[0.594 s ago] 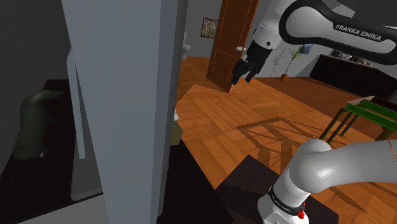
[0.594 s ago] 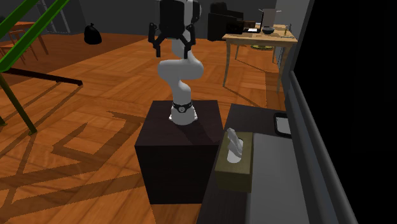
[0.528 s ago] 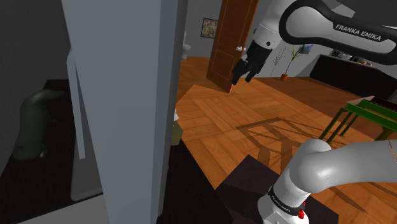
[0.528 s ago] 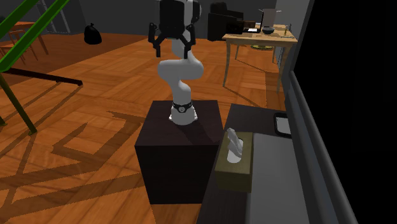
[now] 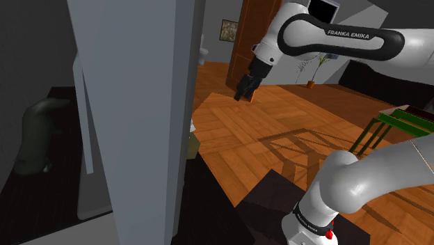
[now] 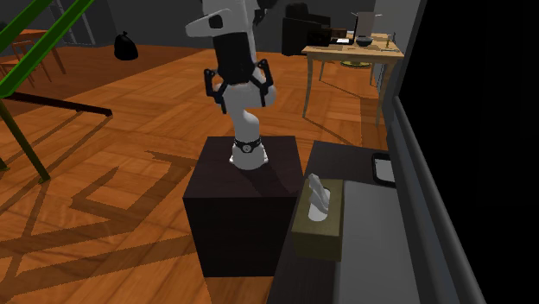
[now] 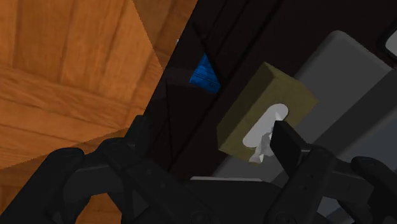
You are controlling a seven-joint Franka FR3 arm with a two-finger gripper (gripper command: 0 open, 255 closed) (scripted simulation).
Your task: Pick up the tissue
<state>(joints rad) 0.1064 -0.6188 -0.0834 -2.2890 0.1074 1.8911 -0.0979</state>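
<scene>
hanging open, claw (image 6: 235, 81) well apart from tissue (image 6: 320, 195) on dark counter (image 6: 326, 164) beside wood floor (image 6: 129, 129)

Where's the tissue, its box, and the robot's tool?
tissue (image 6: 319, 195): second exterior view, on its white tuft sticking up.
tissue box (image 6: 316, 245): second exterior view, on its olive side.
tool (image 5: 244, 97): shoulder view, between its black fingertips.

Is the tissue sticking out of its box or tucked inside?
Sticking out: the white tissue stands up through the olive box at its top slot.
</scene>
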